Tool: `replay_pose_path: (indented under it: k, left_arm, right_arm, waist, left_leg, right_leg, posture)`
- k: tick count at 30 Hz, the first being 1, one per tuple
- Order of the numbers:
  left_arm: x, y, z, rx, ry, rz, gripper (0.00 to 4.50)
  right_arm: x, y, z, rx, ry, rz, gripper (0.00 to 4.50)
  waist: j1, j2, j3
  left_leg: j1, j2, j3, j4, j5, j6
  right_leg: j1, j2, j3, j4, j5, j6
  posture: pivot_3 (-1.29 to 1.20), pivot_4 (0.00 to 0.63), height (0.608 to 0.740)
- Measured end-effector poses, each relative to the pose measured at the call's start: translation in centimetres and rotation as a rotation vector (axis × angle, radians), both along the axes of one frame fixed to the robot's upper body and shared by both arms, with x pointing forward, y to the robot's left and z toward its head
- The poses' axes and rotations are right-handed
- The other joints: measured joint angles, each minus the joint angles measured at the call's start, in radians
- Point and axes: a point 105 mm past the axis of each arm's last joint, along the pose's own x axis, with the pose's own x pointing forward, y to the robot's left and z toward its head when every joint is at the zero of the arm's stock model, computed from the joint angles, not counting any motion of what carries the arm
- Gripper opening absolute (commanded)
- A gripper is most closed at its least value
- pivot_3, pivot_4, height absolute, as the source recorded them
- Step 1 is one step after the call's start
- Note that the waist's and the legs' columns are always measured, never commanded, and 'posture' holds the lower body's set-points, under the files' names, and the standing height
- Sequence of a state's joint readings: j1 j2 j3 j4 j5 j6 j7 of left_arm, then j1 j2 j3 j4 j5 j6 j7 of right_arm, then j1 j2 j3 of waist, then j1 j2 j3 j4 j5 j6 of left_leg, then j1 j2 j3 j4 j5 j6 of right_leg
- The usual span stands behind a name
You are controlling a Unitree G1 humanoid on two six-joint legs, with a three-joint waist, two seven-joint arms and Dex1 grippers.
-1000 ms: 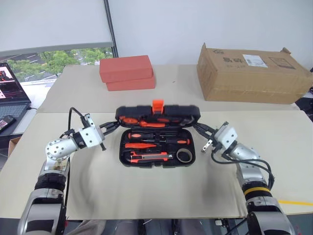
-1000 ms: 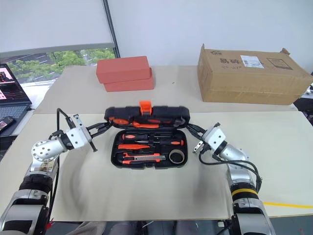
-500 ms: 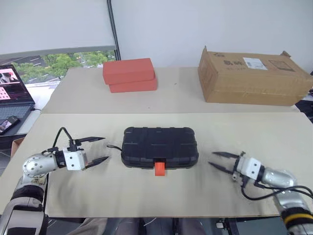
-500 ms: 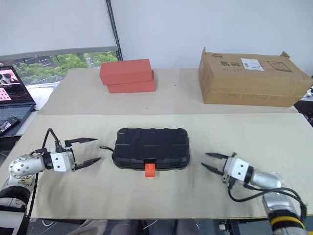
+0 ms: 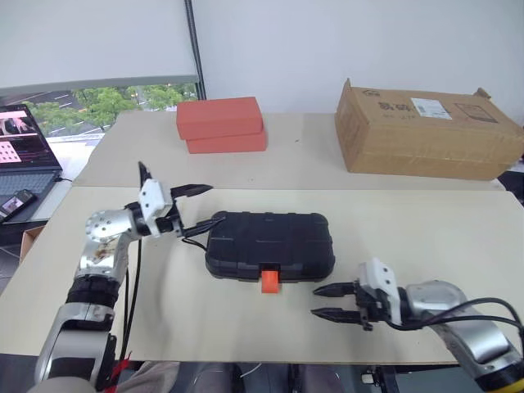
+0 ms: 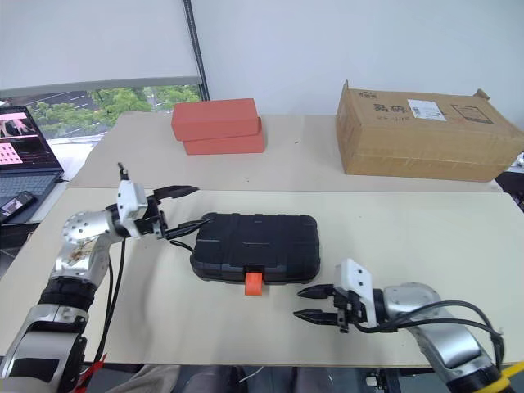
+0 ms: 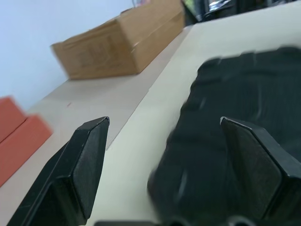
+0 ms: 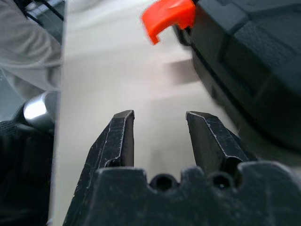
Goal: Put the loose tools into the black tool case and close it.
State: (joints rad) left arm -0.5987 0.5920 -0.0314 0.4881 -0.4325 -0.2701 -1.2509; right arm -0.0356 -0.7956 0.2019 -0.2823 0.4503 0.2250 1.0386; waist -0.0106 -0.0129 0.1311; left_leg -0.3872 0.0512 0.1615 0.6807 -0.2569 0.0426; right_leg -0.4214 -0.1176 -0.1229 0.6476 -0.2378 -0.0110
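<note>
Left eye view, one closed black tool case (image 5: 268, 244), two red boxes (image 5: 222, 124), left pincer (image 5: 199, 205) wide, right pincer (image 5: 322, 300) parted

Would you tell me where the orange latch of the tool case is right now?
The orange latch sticks out from the near edge of the closed black tool case at mid-table, just left of the right gripper.

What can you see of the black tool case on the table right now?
The black tool case is a moulded plastic clamshell with rounded corners and a ribbed, textured lid. It lies flat and shut on the beige table, long side toward the robot. Its small orange latch sticks out from the near edge, apparently not snapped down. The left gripper hovers open by its left end, and the right gripper is open near the front right; neither touches it.
</note>
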Motion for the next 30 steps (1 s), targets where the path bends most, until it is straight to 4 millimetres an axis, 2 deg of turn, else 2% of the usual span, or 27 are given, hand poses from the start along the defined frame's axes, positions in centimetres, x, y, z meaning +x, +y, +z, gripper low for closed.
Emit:
replay_pose_path:
  k: [2, 4, 11, 15, 17, 19, 22, 26, 30]
  left_arm:
    - [0.2, -0.8, 0.0, 0.014, 0.017, -0.026, 4.03]
    - [0.3, -2.4, 0.2, 0.04, 0.013, -0.079, 4.03]
    - [1.0, -5.8, -0.3, 0.07, 0.04, -0.15, 4.03]
    - [1.1, -6.6, -1.8, 0.116, 0.077, -0.15, 4.03]
    - [1.7, -6.8, -2.7, 0.144, 0.121, -0.104, 4.03]
    - [2.0, -7.2, -2.7, 0.156, 0.134, -0.085, 4.03]
    - [2.4, -7.6, -3.0, 0.121, 0.178, -0.041, 4.03]
    - [2.8, -7.4, -3.4, 0.106, 0.215, 0.015, 4.03]
    - [3.1, -7.3, -3.7, 0.103, 0.224, 0.066, 4.03]
  right_arm:
    - [1.2, 0.6, -0.1, 0.003, -0.031, -0.026, 2.09]
    - [3.8, 1.3, -0.1, 0.025, -0.074, -0.111, 2.09]
    - [12.8, 0.5, 1.9, -0.025, -0.293, -0.4, 2.09]
    - [14.9, -0.6, 2.5, -0.04, -0.354, -0.515, 2.09]
    - [14.9, -1.3, 2.5, -0.045, -0.357, -0.539, 2.09]
    - [14.2, -1.6, 2.4, -0.051, -0.34, -0.525, 2.09]
    - [11.9, -1.5, 1.8, -0.069, -0.264, -0.464, 2.09]
    - [9.0, -0.3, 2.1, -0.066, -0.162, -0.389, 2.09]
    - [8.2, 1.1, 3.1, -0.061, -0.139, -0.406, 2.09]
  waist:
    - [0.0, -0.001, 0.001]
    - [-0.003, -0.005, 0.002]
    - [-0.006, -0.005, 0.002]
    - [-0.005, -0.005, 0.002]
    - [-0.004, -0.005, 0.002]
    - [-0.002, -0.004, 0.002]
    - [-0.001, -0.004, 0.001]
    - [-0.003, -0.003, 0.001]
    - [-0.002, -0.003, 0.0]
  left_leg:
    - [0.0, 0.0, 0.0, 0.0, 0.001, -0.001]
    - [-0.001, 0.0, 0.0, 0.0, 0.002, -0.003]
    - [0.0, 0.001, 0.001, -0.001, 0.006, -0.006]
    - [-0.001, 0.001, 0.002, -0.001, 0.006, -0.007]
    - [-0.002, 0.0, 0.002, -0.001, 0.005, -0.006]
    - [-0.002, 0.0, 0.002, -0.002, 0.005, -0.005]
    - [-0.002, 0.0, 0.001, -0.001, 0.004, -0.004]
    - [0.001, 0.001, 0.0, -0.002, -0.001, 0.004]
    - [0.002, 0.002, -0.002, -0.001, 0.0, 0.003]
  right_leg:
    - [0.0, 0.001, 0.0, 0.0, 0.0, 0.0]
    - [0.0, 0.002, 0.0, 0.0, 0.0, 0.001]
    - [-0.002, 0.004, 0.001, 0.001, 0.002, -0.001]
    - [-0.003, 0.004, 0.001, 0.0, 0.004, -0.006]
    - [-0.003, 0.003, 0.001, -0.001, 0.003, -0.004]
    - [-0.002, 0.003, 0.001, -0.002, 0.003, -0.003]
    - [-0.001, 0.002, 0.001, -0.001, 0.003, -0.003]
    - [0.0, 0.001, 0.001, 0.0, 0.001, -0.001]
    - [0.002, 0.002, 0.001, 0.0, 0.0, 0.001]
  posture:
    - [0.0, 0.15, 0.711]
    - [0.0, 0.15, 0.711]
    - [0.0, 0.15, 0.711]
    - [0.0, 0.15, 0.711]
    - [0.0, 0.15, 0.711]
    - [0.0, 0.15, 0.711]
    - [0.0, 0.15, 0.711]
    - [0.0, 0.15, 0.711]
    - [0.0, 0.15, 0.711]
